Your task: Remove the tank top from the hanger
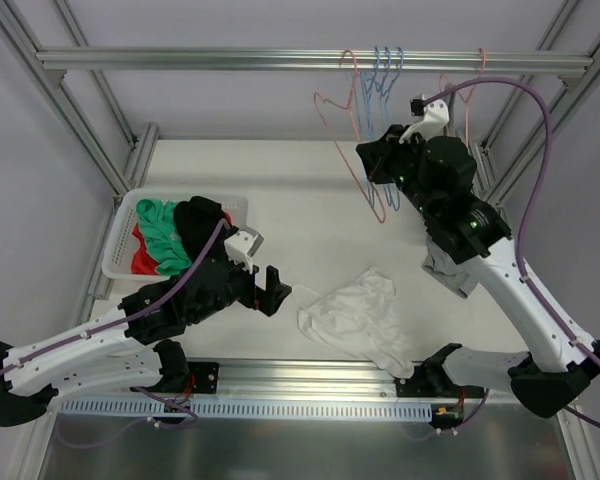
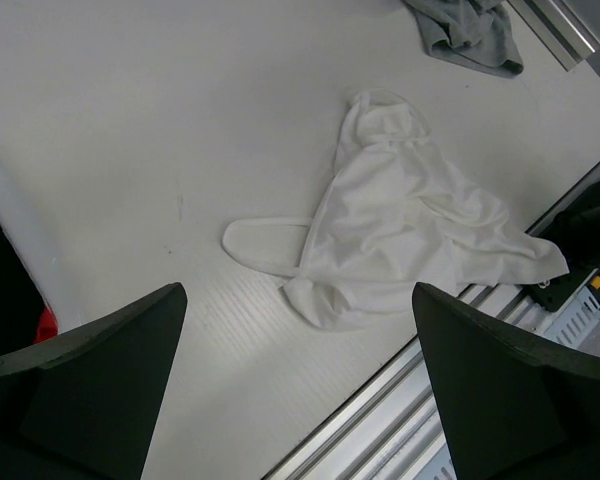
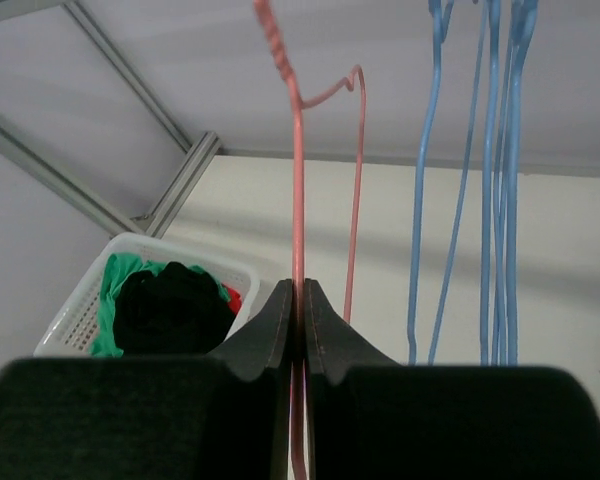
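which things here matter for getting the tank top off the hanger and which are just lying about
Job: white tank top, lying on the table; pink hanger; right gripper pinching it.
Lying about: blue hangers; white basket of clothes; grey garment.

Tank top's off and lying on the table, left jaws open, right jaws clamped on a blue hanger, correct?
Not quite: the right jaws are shut on the pink hanger, not a blue one, as the right wrist view shows. The rest holds.

no readable text, labels or numbers, perhaps too small
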### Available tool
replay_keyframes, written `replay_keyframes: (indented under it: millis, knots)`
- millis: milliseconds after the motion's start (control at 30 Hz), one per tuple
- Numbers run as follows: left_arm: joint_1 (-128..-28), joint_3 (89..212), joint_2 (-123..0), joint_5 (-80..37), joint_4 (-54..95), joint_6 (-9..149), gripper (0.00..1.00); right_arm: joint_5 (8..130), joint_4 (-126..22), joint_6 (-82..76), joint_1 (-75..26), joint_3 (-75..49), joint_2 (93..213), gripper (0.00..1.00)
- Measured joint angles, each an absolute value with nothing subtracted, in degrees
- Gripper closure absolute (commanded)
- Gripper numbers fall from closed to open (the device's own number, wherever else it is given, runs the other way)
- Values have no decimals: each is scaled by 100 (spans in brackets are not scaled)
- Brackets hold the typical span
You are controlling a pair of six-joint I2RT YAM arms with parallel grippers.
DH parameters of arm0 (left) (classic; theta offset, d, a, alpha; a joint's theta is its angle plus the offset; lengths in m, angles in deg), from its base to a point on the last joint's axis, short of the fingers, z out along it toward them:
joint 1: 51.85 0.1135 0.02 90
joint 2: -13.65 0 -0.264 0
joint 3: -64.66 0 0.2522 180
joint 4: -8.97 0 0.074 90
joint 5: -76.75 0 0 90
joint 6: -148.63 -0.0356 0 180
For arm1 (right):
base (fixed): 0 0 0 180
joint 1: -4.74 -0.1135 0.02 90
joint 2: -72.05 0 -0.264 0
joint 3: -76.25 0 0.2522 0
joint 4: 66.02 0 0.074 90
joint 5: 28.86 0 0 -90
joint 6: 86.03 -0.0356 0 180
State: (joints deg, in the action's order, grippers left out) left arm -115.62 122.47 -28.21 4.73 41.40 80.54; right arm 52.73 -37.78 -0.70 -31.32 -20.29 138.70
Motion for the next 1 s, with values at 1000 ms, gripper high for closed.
replay_keyframes:
  millis: [1000]
  knots:
    - [-11562, 11875, -2614, 198, 4274, 8063, 1, 3564, -4613, -654, -3018, -1865, 14799, 100]
